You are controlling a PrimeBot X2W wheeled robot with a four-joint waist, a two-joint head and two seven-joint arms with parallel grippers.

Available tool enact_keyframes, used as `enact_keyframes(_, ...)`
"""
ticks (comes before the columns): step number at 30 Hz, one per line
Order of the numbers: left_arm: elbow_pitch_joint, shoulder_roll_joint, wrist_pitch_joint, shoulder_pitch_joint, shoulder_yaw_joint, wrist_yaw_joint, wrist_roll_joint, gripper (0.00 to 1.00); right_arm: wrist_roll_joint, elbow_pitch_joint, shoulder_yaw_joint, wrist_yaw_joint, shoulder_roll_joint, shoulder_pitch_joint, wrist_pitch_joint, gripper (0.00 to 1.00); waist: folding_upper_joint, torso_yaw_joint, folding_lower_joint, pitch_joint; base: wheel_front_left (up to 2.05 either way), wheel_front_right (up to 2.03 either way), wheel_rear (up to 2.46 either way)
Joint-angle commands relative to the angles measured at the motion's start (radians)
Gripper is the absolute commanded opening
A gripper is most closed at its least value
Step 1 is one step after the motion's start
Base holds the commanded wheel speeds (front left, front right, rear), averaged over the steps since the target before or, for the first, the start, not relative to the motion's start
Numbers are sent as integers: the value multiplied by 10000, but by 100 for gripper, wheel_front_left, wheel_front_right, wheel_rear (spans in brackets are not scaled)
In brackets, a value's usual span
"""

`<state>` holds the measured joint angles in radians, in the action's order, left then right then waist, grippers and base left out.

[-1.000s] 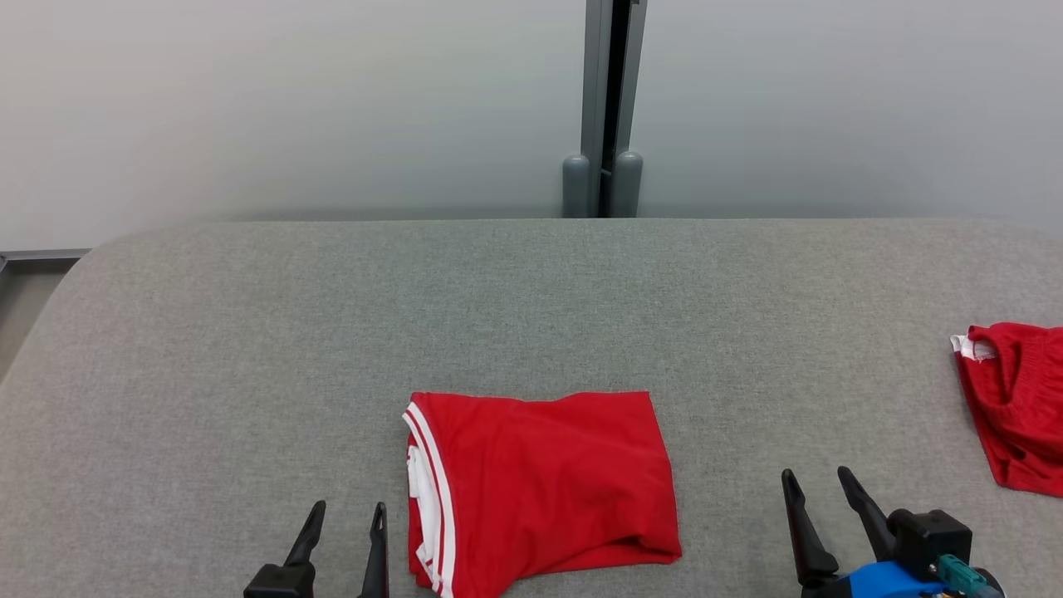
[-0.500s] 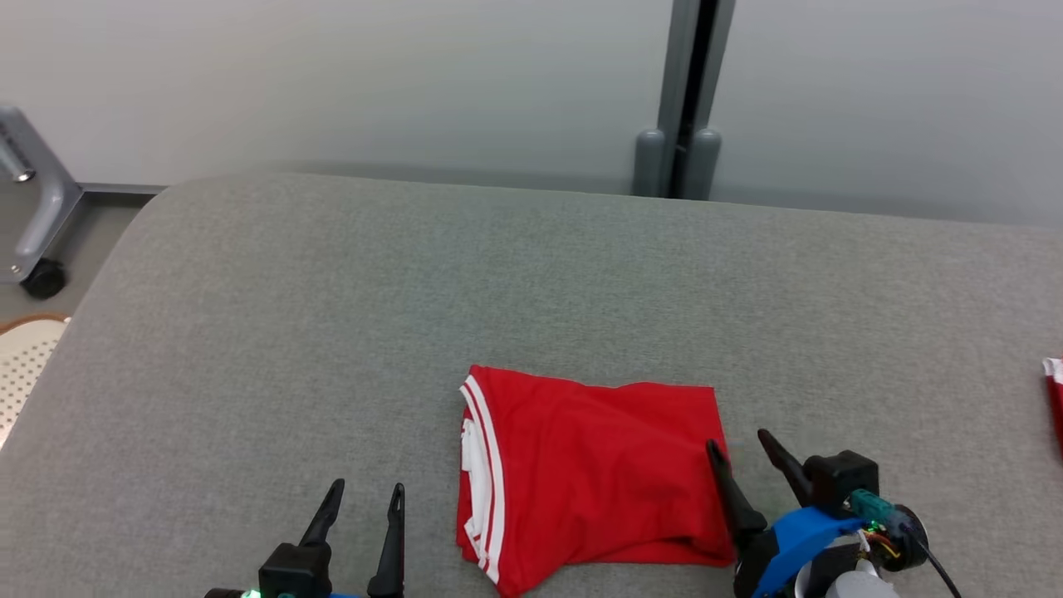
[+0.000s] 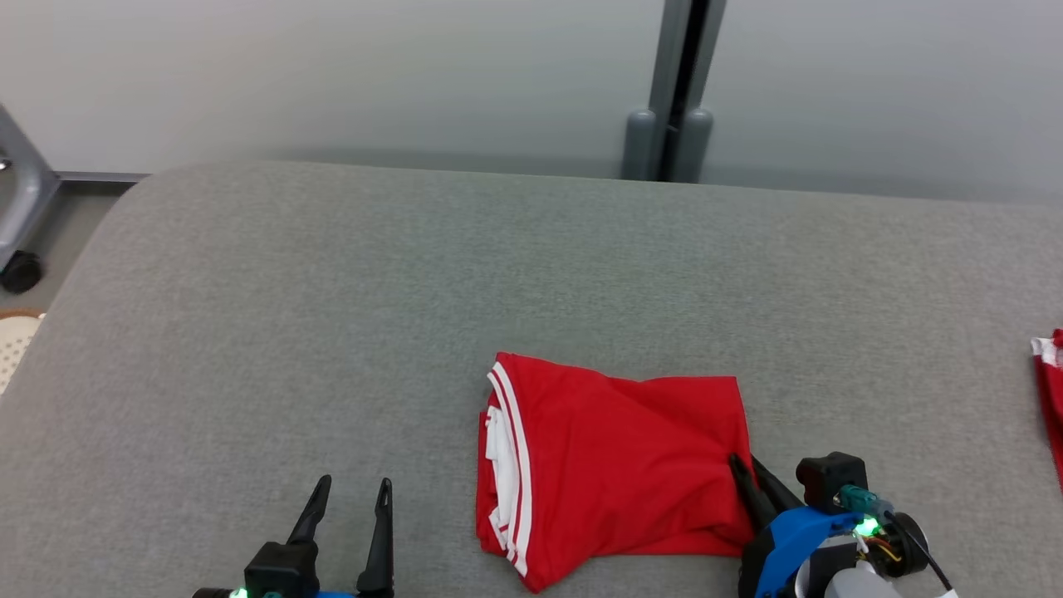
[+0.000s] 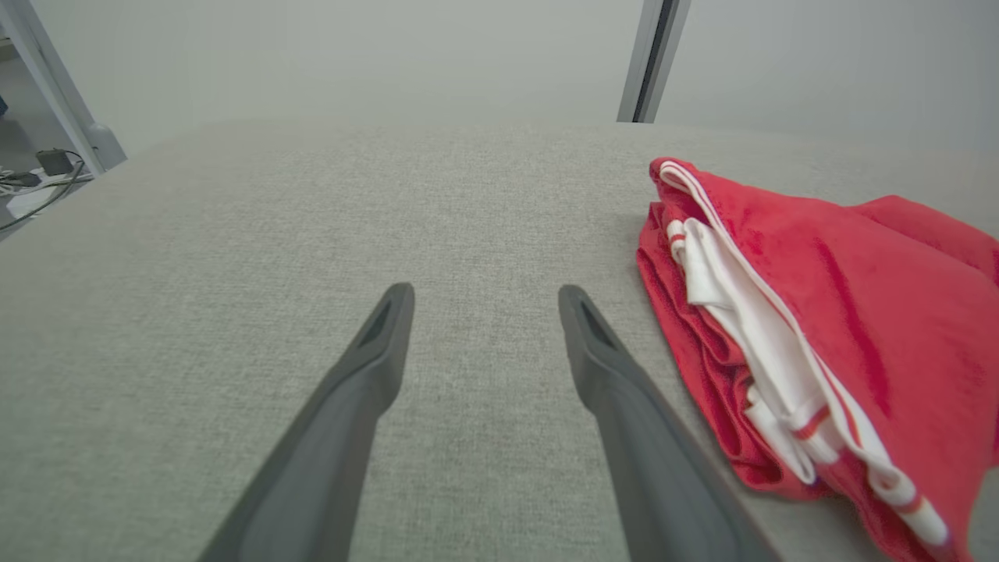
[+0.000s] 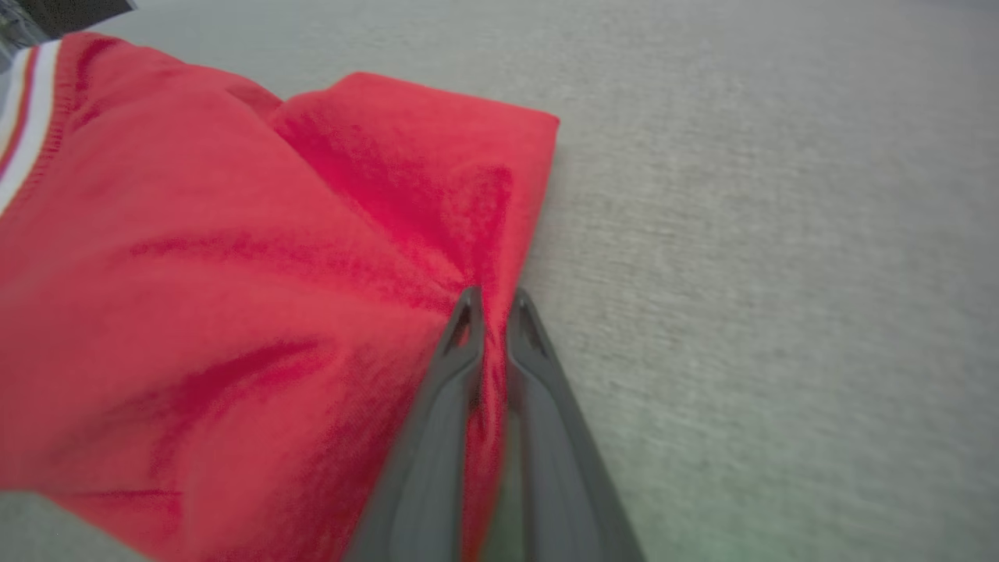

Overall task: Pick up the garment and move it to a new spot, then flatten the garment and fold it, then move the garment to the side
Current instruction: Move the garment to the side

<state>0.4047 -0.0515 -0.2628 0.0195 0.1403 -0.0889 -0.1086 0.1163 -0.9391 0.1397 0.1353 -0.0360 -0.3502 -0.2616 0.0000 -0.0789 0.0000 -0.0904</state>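
A: Which step is judged to be in hand?

B: The last one, it would seem. The garment (image 3: 614,465) is already folded into a compact rectangle on the desk (image 3: 332,291), so the move to the side is being started. The right pincer (image 3: 745,467) is pinched almost shut on the garment's right-hand edge. In the right wrist view, red cloth is seen bunched between its fingers.

A: And the left pincer (image 3: 354,483)?

B: It is spread wide with nothing held. The garment lies just beside it on its right, between the two pincers.

A: What is called for next?

B: A low, steady pull, probably. With only one edge gripped, the fold could be dragged open if the cloth is lifted high.

A: What cannot be made out?

B: How many layers are caught is not shown, and the right wrist view is blurred. The garment's near corner is partly covered by the right arm. Another red cloth (image 3: 1048,399), well beyond the right pincer, is cut off at the frame's edge.
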Motion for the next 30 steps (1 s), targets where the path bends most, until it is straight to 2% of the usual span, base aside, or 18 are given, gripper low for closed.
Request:
enact_keyframes(1,-97,10,-23,-21,45,-36,-43,100,-76,-142,-171,-81,-261,48,29,0,0,379,0,194,0,0,0)
enact_keyframes(5,-330,12,-23,-220,355,-112,-88,100,-289,258,-629,-69,-232,12,-4,0,0,1438,0,162,0,0,0)
enact_keyframes(11,-450,7,-23,-512,809,-248,-95,100,-318,848,-691,-55,-189,240,-18,0,0,3274,0,-32,0,0,0)
enact_keyframes(16,-510,10,-23,-749,1301,-340,-158,100,-123,1199,-863,-52,-180,444,-23,0,0,4399,0,-177,0,0,0)
enact_keyframes(23,-594,4,-23,-907,1842,-411,-230,100,-62,1470,-996,-52,-176,615,-24,0,0,5235,0,-358,0,0,0)
enact_keyframes(30,-463,-1,-23,-964,1953,-420,-70,100,-575,1675,-1348,-50,-171,-26,-26,0,0,5385,0,-603,0,0,0)
